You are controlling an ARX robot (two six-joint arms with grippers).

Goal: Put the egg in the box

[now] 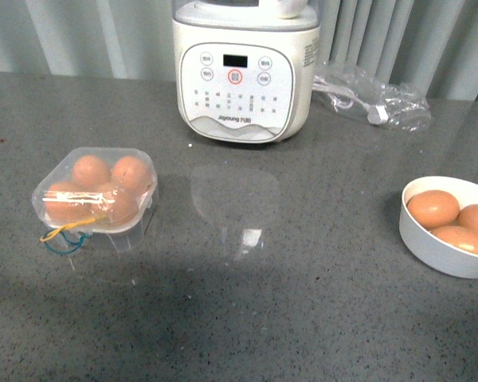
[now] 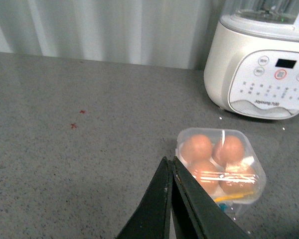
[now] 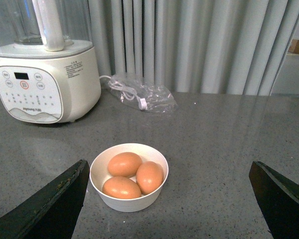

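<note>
My box (image 1: 95,195) sits lid-down at left with all four slots filled; spare eggs wait in the bowl (image 1: 442,247) at right. Left gripper (image 2: 170,172) is pinched together, empty; right gripper (image 3: 167,196) gapes wide, empty. Risk — forcing another egg (image 3: 124,164) in would crack one.

This looks like a kitchen or a kitchen-style test corner. A speckled grey stone-like surface (image 1: 303,302) carries a large white countertop appliance (image 1: 244,72) with a button panel and small display, a round white bowl (image 1: 450,227) of brown eggs, a clear plastic egg box (image 1: 95,193) with four eggs in it, and a crumpled clear plastic bag (image 1: 374,99) holding a cord. Behind it all hangs a pale pleated curtain (image 3: 199,45) rather than tiles or cupboards.
</note>
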